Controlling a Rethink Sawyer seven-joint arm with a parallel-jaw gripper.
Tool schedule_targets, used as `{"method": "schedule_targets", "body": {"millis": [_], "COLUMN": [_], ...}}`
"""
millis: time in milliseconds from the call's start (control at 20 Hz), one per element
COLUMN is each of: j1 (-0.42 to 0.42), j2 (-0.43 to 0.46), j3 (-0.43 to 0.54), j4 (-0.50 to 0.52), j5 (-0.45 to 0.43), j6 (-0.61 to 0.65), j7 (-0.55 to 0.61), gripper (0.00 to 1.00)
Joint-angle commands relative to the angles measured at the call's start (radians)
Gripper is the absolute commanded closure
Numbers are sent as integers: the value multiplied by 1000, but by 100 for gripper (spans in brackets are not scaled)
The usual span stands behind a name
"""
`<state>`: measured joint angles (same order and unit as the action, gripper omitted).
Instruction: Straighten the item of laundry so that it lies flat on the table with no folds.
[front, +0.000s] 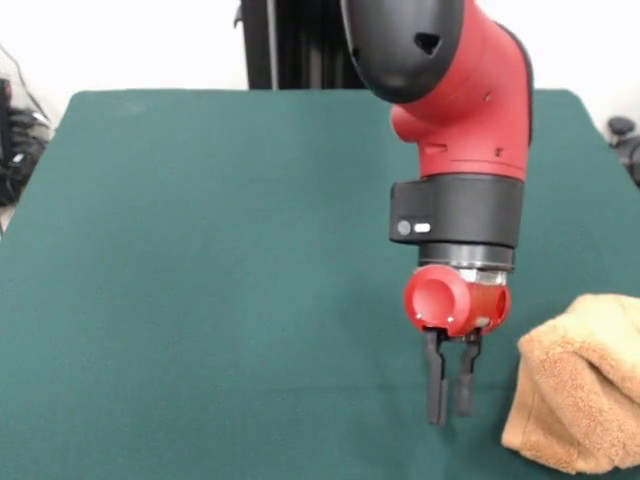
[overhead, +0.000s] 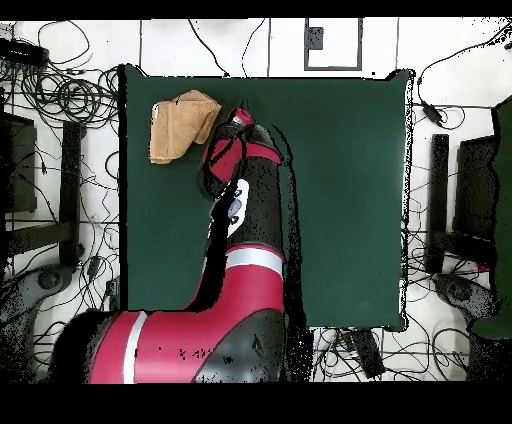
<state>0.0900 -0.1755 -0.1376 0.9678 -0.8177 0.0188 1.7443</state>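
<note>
The tan-orange towel (front: 585, 385) lies bunched and folded over on itself at the right edge of the front view, partly cut off by the frame. In the overhead view the towel (overhead: 178, 124) sits near the far left corner of the dark green table (overhead: 340, 200). My gripper (front: 450, 414) hangs just left of the towel in the front view, close above the table (front: 200, 250). Its black fingers (front: 436, 380) point down with a wide gap between them and hold nothing. They do not touch the towel. In the overhead view my arm (overhead: 240, 190) hides part of the gripper.
The table edge runs close by the towel in the overhead view. Cables (overhead: 70, 95) and dark stands (overhead: 438, 200) surround the table on the floor. My red arm reaches from the table's near edge across its left half.
</note>
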Motion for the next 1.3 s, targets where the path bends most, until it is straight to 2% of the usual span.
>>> {"method": "schedule_targets", "body": {"millis": [50,150,250,400,650,1050,1300], "j1": [-3,-137,-275,-400,-505,-577,-607], "j2": [56,7,-6,13,62,116,140], "j3": [44,243,427,579,699,779,810], "j4": [25,105,174,234,278,308,322], "j5": [21,30,61,134,247,356,395], "j6": [-46,27,106,200,303,379,389], "j7": [112,45,-28,-72,-84,-69,-69], "gripper": [0,0,0,0,0,0,0]}}
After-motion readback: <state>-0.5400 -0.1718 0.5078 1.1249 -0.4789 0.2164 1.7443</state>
